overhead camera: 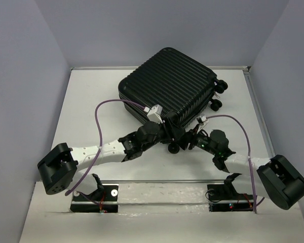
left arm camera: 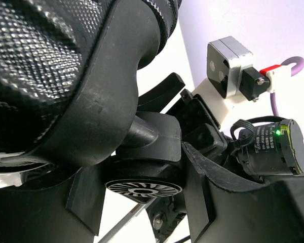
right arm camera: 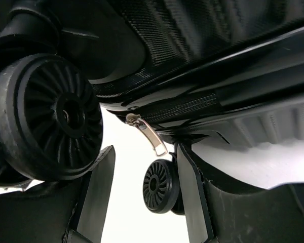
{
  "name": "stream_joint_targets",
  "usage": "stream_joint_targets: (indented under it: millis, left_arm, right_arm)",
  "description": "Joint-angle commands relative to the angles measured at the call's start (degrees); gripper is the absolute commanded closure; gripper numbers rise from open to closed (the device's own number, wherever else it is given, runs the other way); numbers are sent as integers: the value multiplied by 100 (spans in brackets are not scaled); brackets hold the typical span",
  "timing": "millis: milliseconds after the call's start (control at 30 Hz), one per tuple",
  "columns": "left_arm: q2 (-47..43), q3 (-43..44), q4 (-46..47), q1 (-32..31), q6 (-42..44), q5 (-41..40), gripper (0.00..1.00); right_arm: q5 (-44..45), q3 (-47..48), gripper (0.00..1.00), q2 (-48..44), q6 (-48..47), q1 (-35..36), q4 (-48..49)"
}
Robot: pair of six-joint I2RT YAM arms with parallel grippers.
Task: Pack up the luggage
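Note:
The luggage [overhead camera: 167,86], a closed black ribbed suitcase, lies flat at the back centre of the table, turned at an angle. Both arms meet at its near corner. My left gripper [overhead camera: 168,132] is at that corner. In the left wrist view its fingers [left arm camera: 197,202] press on both sides of a caster wheel [left arm camera: 144,185] under the shell [left arm camera: 40,61]. My right gripper [right arm camera: 144,197] is open below the zipper line. The silver zipper pull [right arm camera: 152,136] hangs just beyond the gap, touching neither finger. A large caster wheel [right arm camera: 45,116] sits left of it.
Two more caster wheels [overhead camera: 219,95] stick out on the suitcase's right side. Grey walls close in the white table [overhead camera: 91,101] on three sides. Purple cables [overhead camera: 99,121] loop over both arms. The right arm's wrist camera [left arm camera: 228,66] is close beside my left gripper.

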Motion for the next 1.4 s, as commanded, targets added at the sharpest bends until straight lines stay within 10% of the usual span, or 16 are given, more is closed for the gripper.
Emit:
stream_joint_targets:
  millis: [0, 667, 833, 1367]
  left_arm:
    - [-180, 325, 766, -62, -35, 72, 94]
    - [-83, 316, 819, -141, -79, 63, 94]
    - [-31, 395, 819, -149, -70, 37, 94]
    - [575, 1563, 985, -141, -359, 466, 94]
  right_arm:
    - [-10, 465, 43, 232, -192, -2, 643]
    - [288, 325, 93, 320, 141, -2, 1442]
    - [315, 124, 93, 347, 264, -2, 1714]
    - [3635, -581, 93, 724, -438, 3248, 2928]
